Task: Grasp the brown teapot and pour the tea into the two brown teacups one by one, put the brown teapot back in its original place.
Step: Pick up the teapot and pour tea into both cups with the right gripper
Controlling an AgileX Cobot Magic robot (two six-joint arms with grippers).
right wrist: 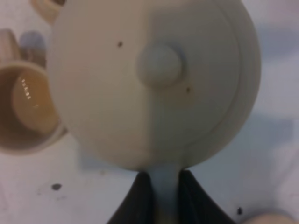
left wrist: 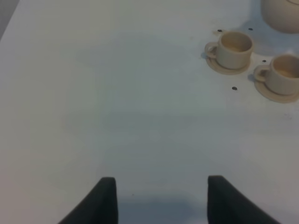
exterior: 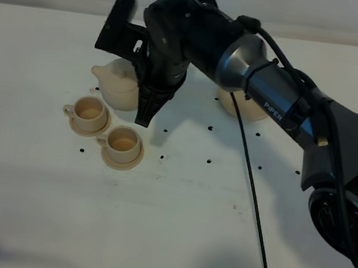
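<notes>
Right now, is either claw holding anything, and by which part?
The right claw is shut on the loop handle of the round-bellied tan ceramic teapot. The left claw is open, holding nothing.

Only one word is legible in the room: "PiPER", in small white letters on the dark forearm casing of the right arm, just behind its silver collar. The lettering runs along the arm's length, slanting down toward the base. It reads from the high camera only; neither wrist view shows any legible writing.
</notes>
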